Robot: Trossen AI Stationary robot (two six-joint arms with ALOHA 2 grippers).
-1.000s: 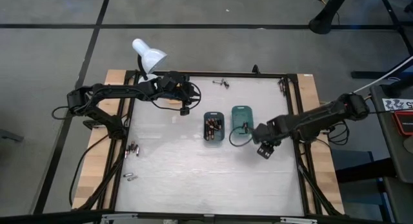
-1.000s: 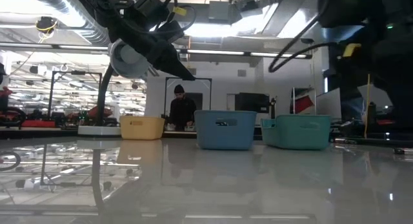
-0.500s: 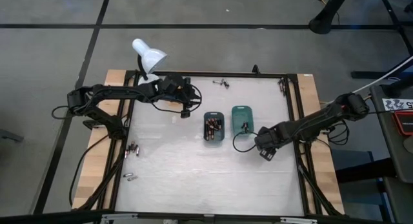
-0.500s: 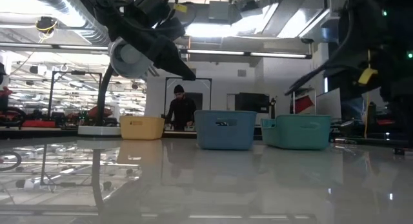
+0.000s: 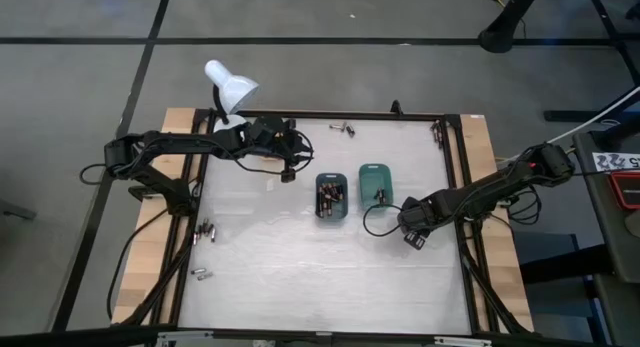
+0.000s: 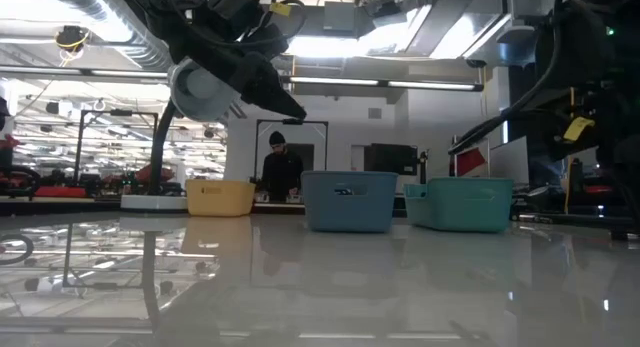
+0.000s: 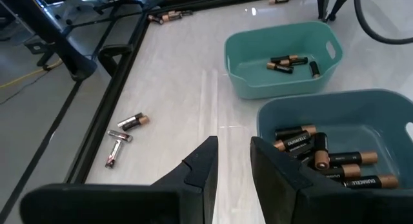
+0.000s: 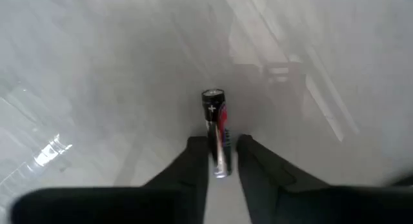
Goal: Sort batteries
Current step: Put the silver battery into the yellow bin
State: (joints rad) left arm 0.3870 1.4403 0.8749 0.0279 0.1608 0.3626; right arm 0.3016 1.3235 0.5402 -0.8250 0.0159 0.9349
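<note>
White tabletop (image 5: 300, 277) is filling the black frame, with a workshop showing beyond it in the low view.

Right gripper (image 8: 218, 161) is pinching a battery (image 8: 216, 130) between its fingers (image 8: 193, 161), jaws drawn narrow around it; the cell is silvery with a reddish mark and a plus sign at its free end, pointing out past the fingertips above the bare surface. From above, this gripper (image 5: 413, 230) is hovering at about 4 o'clock from the table's middle, just off the green tray (image 5: 376, 184) toward 4 o'clock.

Left gripper (image 7: 231, 167) is holding nothing, its fingers (image 7: 201, 167) standing a narrow gap apart. From above it (image 5: 287, 162) is sitting at about 11 o'clock from the middle, near the lamp (image 5: 229, 85).

Green tray is holding a few batteries (image 7: 292, 62). Blue tray (image 5: 331, 197), touching or just beside it on the 9 o'clock side, is carrying a larger heap (image 7: 329, 162). Loose cells are lying at the 12 o'clock edge (image 5: 345, 128), at the 9 o'clock edge (image 5: 207, 229), and toward 8 o'clock (image 5: 202, 274). A yellow tray (image 6: 220, 197) is showing in the low view beside the lamp base.

A person (image 6: 280, 167) is standing in the room behind.
</note>
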